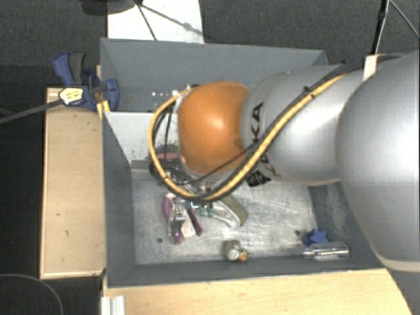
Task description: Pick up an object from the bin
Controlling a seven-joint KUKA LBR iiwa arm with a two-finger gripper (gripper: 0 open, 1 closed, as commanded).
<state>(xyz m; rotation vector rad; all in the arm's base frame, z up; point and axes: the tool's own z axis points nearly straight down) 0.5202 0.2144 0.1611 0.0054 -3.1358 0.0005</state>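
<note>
My gripper reaches down from under the arm's orange cover into the left middle of the bin. Right beneath it is a small cluster: a purple and pink piece with a grey part, a pink stick and a small green bit. Whether any of them is held is hidden by the cover. A clear curved plastic piece lies just right of the cluster.
A small round metal thing with an orange tip lies by the front wall. A blue piece on a silver bar rests in the front right corner. The arm covers the bin's back and right.
</note>
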